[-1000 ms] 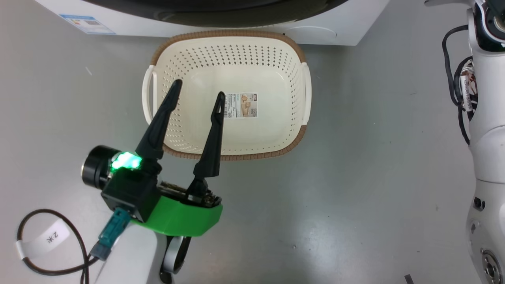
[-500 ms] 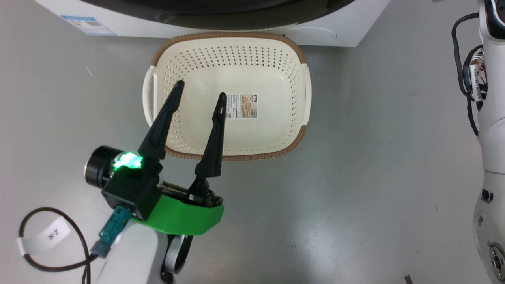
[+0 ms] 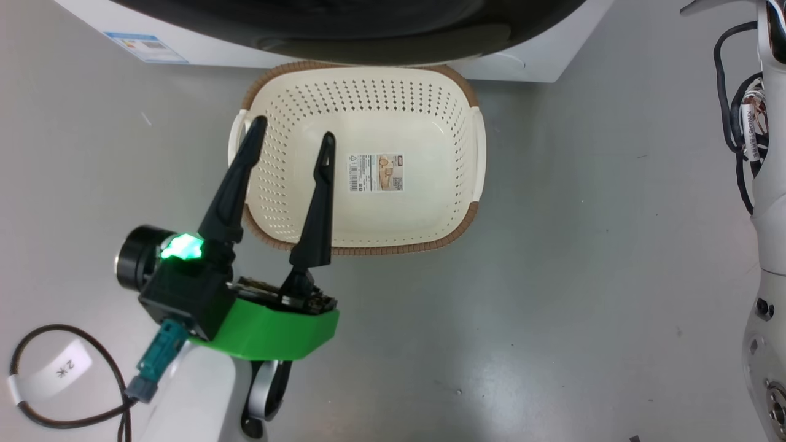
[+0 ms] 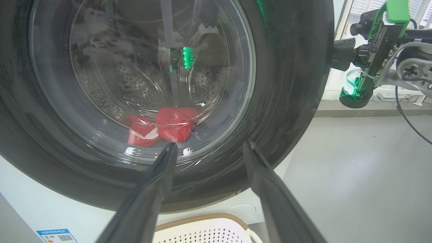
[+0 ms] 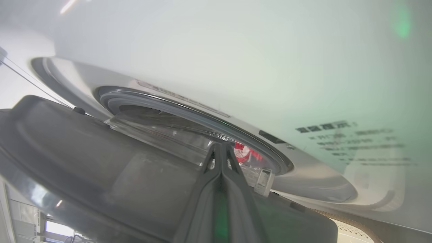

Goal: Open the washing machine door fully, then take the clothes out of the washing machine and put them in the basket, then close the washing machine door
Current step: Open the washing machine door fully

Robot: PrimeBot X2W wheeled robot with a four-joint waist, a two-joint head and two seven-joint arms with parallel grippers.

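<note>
The washing machine [image 3: 528, 55] stands at the top of the head view, and the black rim of the washing machine door [image 3: 368, 24] juts out over the basket's far edge. The door [image 5: 84, 162] is ajar. My right gripper [image 5: 221, 145] is shut, its tip at the door's inner edge; the left wrist view shows this gripper [image 4: 335, 59] touching the door's right rim [image 4: 290, 84]. Red clothes [image 4: 162, 126] lie in the drum behind the glass. The cream basket [image 3: 362, 248] sits on the floor with nothing in it. My left gripper [image 3: 293, 127] hangs open above its left part.
A blue label sticker [image 3: 146, 48] marks the machine's lower left corner. A black cable with a white tag [image 3: 58, 371] loops at the lower left. My pale right arm [image 3: 770, 245] runs down the right edge. Grey floor lies right of the basket.
The door's black rim reaches further out over the basket's far edge. The head camera has shifted a little, and my left gripper sits slightly further left over the basket.
</note>
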